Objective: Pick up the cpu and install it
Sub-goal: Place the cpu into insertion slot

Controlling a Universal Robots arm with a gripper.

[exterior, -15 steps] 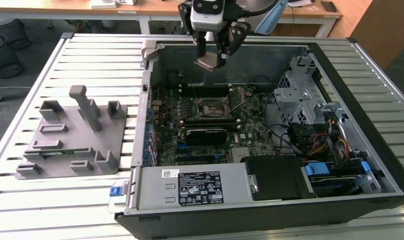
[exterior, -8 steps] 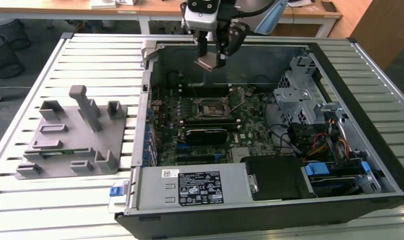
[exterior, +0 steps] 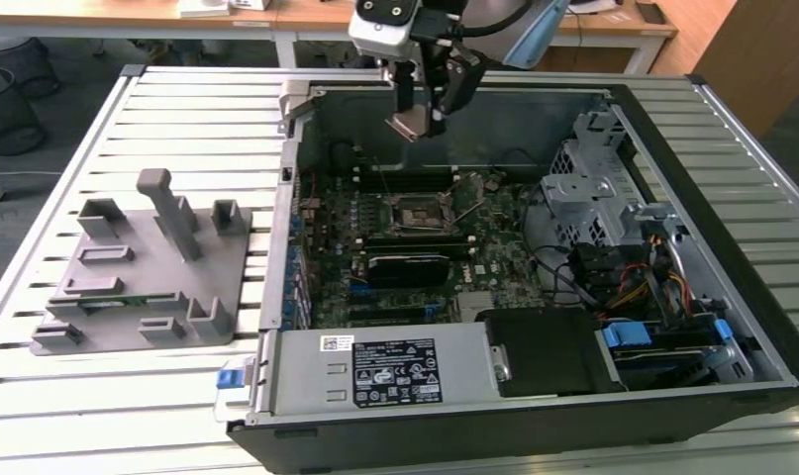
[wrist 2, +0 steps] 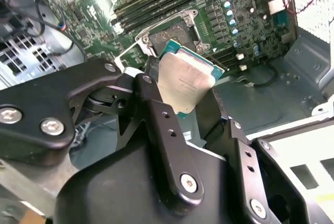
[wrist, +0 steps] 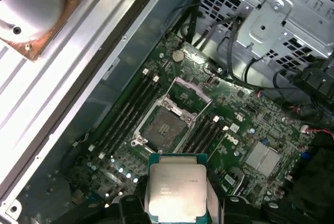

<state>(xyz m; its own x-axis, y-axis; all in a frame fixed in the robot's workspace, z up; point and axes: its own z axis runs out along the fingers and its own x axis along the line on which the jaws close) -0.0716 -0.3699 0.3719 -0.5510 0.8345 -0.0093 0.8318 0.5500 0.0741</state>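
The cpu (exterior: pixel 410 127), a flat square chip with a silvery top and a green edge, hangs in the air over the open computer case (exterior: pixel 716 327). My gripper (exterior: pixel 426 117) is shut on it, a black finger on each side. Both wrist views show the cpu (wrist 2: pixel 185 80) (wrist: pixel 175 190) between the fingers (wrist 2: pixel 156 112), tilted. Below it on the green motherboard lies the open socket (exterior: pixel 417 213) (wrist 2: pixel 172 36) (wrist: pixel 166 127), its metal frame (wrist: pixel 185 91) swung up. The chip is well above the socket and touches nothing else.
A grey plastic fixture (exterior: pixel 149 267) with upright blocks stands on the slatted table at the exterior view's left. Inside the case are memory slots (wrist: pixel 128 112), a black block (exterior: pixel 406 267), a metal drive cage (exterior: pixel 591 188), cables (exterior: pixel 637 287) and a labelled power supply (exterior: pixel 399 371).
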